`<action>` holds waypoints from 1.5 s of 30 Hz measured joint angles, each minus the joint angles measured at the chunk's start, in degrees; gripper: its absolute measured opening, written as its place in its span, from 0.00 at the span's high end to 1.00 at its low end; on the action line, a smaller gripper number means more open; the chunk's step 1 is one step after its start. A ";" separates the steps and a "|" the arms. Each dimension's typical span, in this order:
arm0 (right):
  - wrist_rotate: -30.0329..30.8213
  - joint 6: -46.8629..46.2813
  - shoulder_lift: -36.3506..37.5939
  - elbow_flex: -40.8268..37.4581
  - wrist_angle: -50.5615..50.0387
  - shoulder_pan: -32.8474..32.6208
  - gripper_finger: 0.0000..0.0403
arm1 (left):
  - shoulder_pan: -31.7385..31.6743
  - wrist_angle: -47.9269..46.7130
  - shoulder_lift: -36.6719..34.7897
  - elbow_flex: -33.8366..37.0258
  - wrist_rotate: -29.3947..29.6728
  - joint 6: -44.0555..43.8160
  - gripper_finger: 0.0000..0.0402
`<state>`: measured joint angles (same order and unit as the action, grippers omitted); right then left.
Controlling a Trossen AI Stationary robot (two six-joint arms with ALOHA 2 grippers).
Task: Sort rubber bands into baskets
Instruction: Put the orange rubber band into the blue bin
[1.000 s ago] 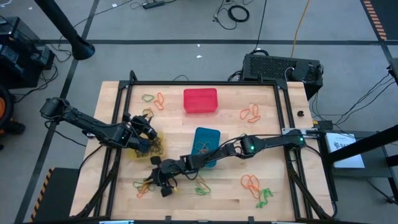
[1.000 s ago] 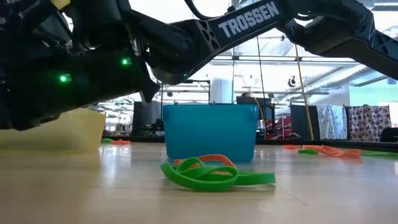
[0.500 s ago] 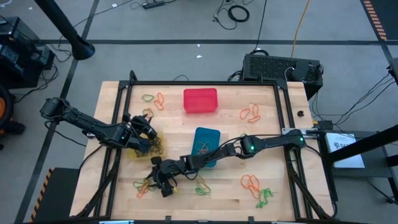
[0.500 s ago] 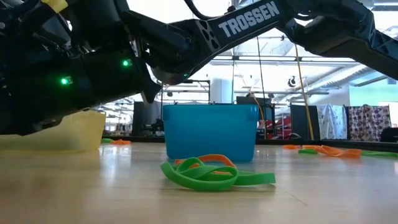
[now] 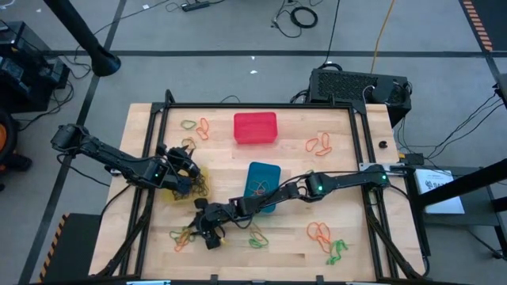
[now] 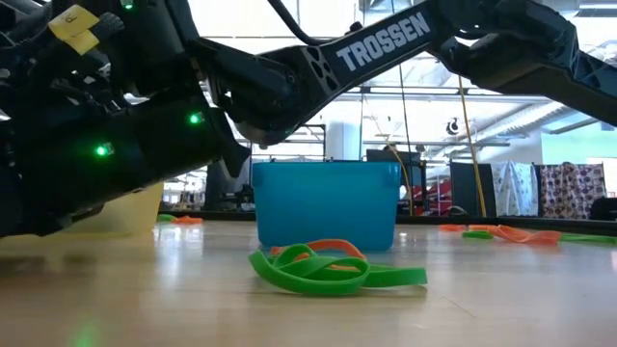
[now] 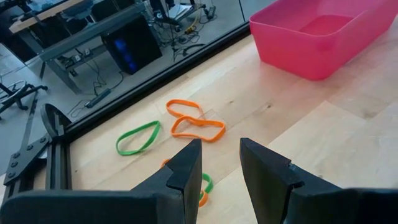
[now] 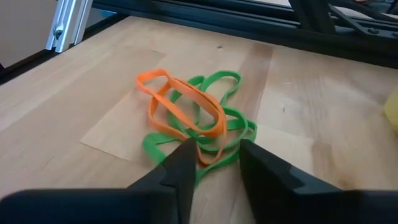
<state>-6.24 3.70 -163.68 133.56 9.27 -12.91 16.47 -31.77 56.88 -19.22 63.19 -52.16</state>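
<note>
Rubber bands (image 8: 189, 124), a tangle of orange and green loops, lie on the wooden table (image 5: 348, 198) directly ahead of the right gripper (image 8: 212, 163), near the table's front left. Compared with a second ago, the high view looks almost unchanged; in the low view the dark arm mass on the left has tipped slightly, showing more of a yellow tag. The right gripper's two fingers stand a little apart with only a narrow gap between them, and the orange loop's near edge sits at that gap; whether the fingertips actually pinch it cannot be told from this angle. The left gripper (image 7: 221, 167) hovers over the yellow basket (image 5: 176, 188), its fingers parted and empty, looking toward orange and green bands (image 7: 186, 121) beside the red basket (image 5: 255, 128). The blue basket (image 5: 263, 184) sits mid-table, partly under the right arm, with orange bands inside. More bands (image 5: 319, 144) lie scattered near the table's right front corner (image 5: 326, 237) and right of the red basket.
</note>
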 joint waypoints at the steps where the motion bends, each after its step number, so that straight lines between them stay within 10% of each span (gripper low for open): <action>1: 0.07 0.02 -0.01 0.00 0.09 0.01 0.74 | -0.01 -0.01 0.00 0.00 -0.01 0.00 0.71; 9: 0.37 2.10 -0.07 0.00 2.51 0.15 0.98 | -0.01 -0.02 -0.02 -0.01 -0.01 0.00 0.71; 17: 0.37 3.24 3.19 -0.04 -0.05 0.15 0.99 | -0.02 -0.22 0.00 -0.01 -0.51 0.00 0.71; 34: 0.75 2.98 10.36 0.00 -21.26 -1.05 0.98 | -0.02 -0.07 0.00 -0.01 -2.13 0.00 0.71; 45: 8.88 5.83 9.75 -1.01 -26.04 -3.35 0.77 | -0.02 -0.31 0.00 -0.01 -3.21 0.00 0.71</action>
<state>2.64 9.53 -153.93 132.55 -16.77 -16.26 16.45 -32.08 56.88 -19.22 59.99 -52.16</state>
